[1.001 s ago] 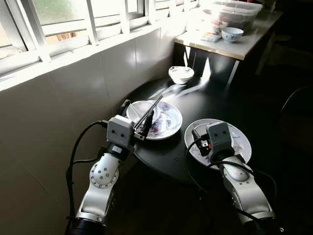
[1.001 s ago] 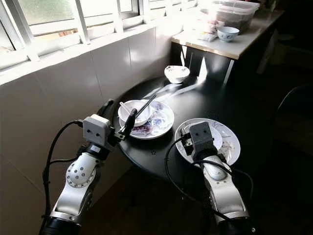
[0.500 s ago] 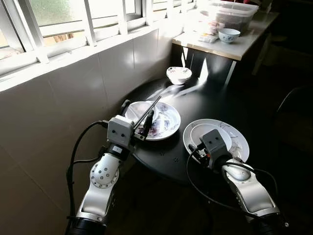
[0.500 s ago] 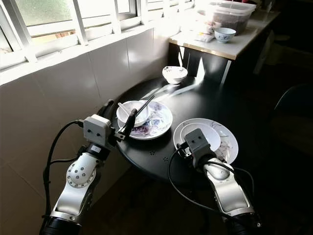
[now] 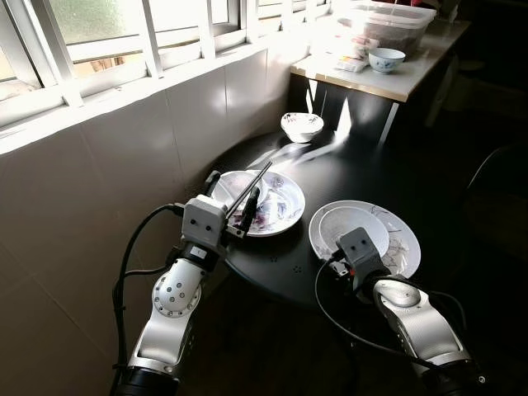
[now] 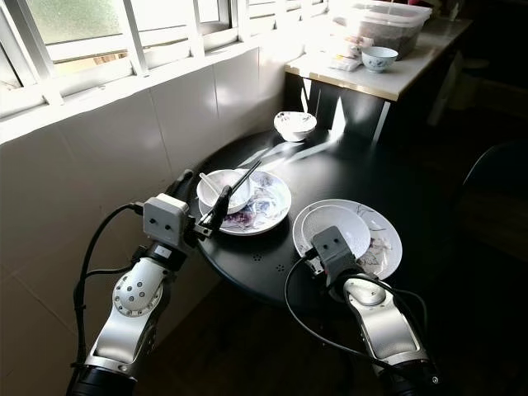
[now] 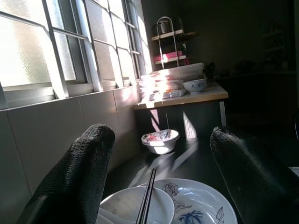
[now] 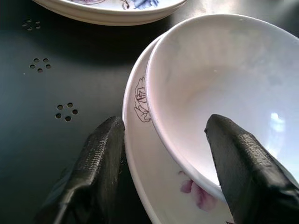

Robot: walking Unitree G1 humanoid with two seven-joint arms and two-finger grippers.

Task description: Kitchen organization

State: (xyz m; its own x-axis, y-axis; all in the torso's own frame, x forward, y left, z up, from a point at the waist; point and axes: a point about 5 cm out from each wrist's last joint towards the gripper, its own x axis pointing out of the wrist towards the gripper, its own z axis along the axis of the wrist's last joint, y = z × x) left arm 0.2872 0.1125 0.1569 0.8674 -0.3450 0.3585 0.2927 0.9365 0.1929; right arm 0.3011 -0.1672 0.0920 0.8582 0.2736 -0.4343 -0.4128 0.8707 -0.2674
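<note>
White plates sit on the black table [image 5: 346,177], the right gripper [image 5: 337,266] nearest the plate [image 5: 404,247] bearing a dish [image 5: 351,221], while its wrist view shows fingers [image 8: 100,163] spread wide, straddling the plate [image 8: 145,186] rim, dish [image 8: 224,93] just ahead.

home kitchen | flower-patterned plates [image 5: 396,235], tiled wall [image 5: 124,157] (window above)

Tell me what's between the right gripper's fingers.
In the right wrist view, the open right gripper straddles the near rims of the small dish and plate beneath.
</note>
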